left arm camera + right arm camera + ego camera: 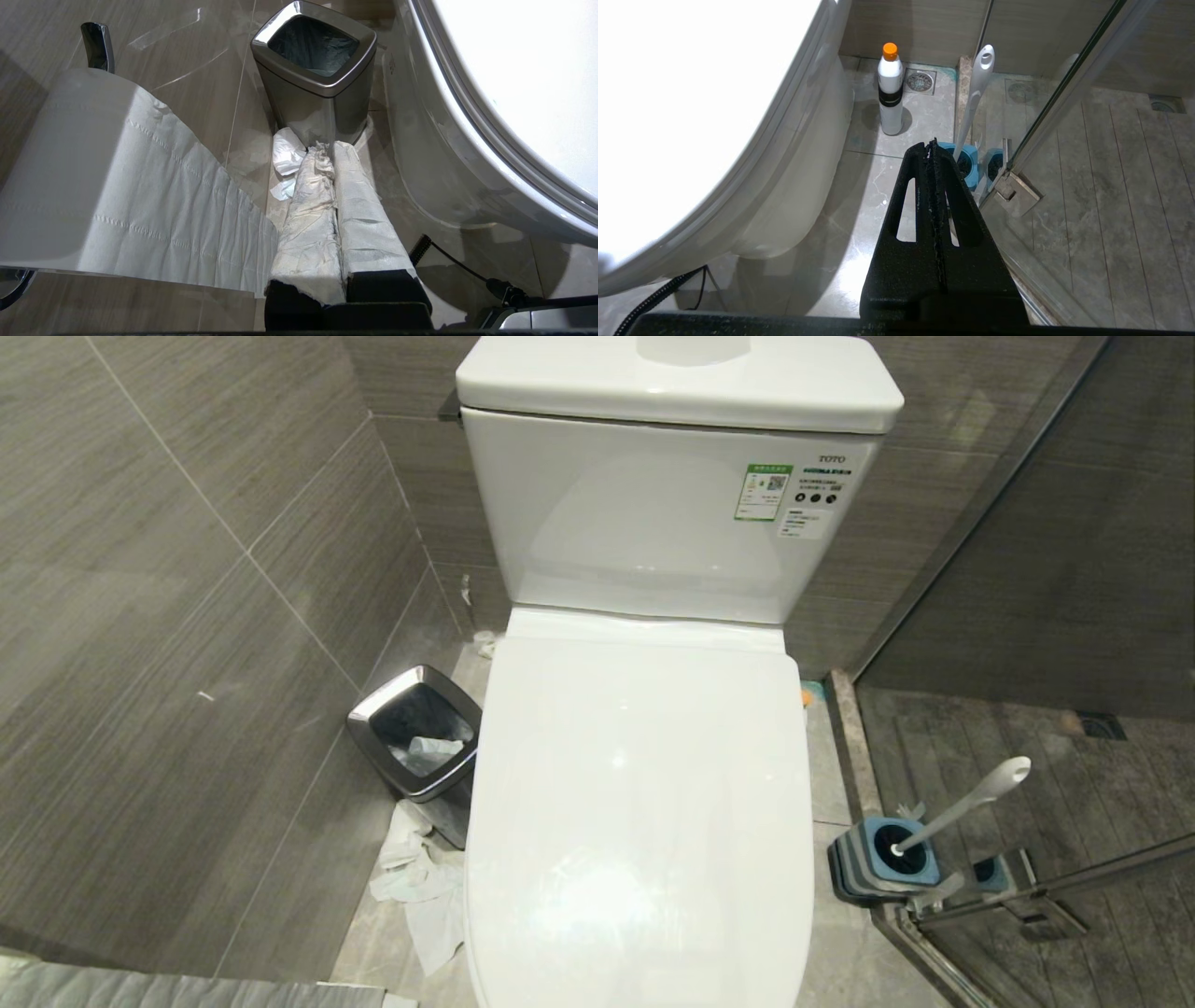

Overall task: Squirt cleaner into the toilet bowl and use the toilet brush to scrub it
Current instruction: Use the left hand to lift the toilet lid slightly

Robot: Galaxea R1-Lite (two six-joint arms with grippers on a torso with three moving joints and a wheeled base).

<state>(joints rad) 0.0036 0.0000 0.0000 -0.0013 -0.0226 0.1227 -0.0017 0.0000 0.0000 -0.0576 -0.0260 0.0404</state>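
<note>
The white toilet bowl [635, 803] fills the middle of the head view with its lid down, so the basin is hidden. To its right the toilet brush [971, 803] leans in its blue-and-grey holder [882, 859]. No cleaner liquid shows; a white bottle with an orange cap [890, 93] stands on the floor beside the toilet. My right gripper [931, 144] hangs shut and empty above the floor, short of the brush handle [976, 98]. My left gripper [327, 147], its fingers wrapped in white paper, is shut and empty beside the toilet's other flank [420, 140]. Neither arm is in the head view.
A chrome-rimmed bin [420, 733] stands left of the toilet, with crumpled paper [415, 887] on the floor before it. A toilet-paper roll [93, 163] hangs close to my left gripper. A glass shower door [1064, 93] with a metal hinge [1017, 193] bounds the right side.
</note>
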